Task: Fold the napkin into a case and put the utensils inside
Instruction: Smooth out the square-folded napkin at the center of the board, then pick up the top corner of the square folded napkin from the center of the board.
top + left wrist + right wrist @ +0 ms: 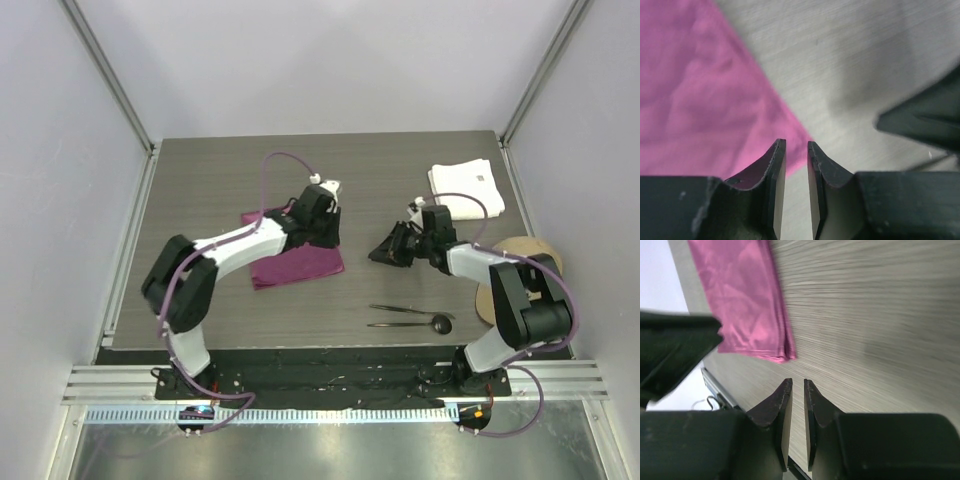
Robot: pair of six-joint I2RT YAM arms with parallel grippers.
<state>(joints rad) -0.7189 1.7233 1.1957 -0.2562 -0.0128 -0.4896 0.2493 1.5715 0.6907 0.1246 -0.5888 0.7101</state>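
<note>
Left gripper first: jaws parted by a narrow slit, nothing pinched, tips hanging just over the right-hand corner of the napkin. Same with the right gripper: a thin gap, nothing held, low over the bare table just right of that corner. Napkin itself: flat and folded, left of centre, partly hidden under the left arm, longer side seemingly left to right. Judged half done at best, not yet a narrow case. For another fold, napkin edge directly below the left gripper, only a short reach leftward for the right gripper. Utensils side by side near the front edge, handles pointing left, closest to the right arm, well apart from the napkin
</note>
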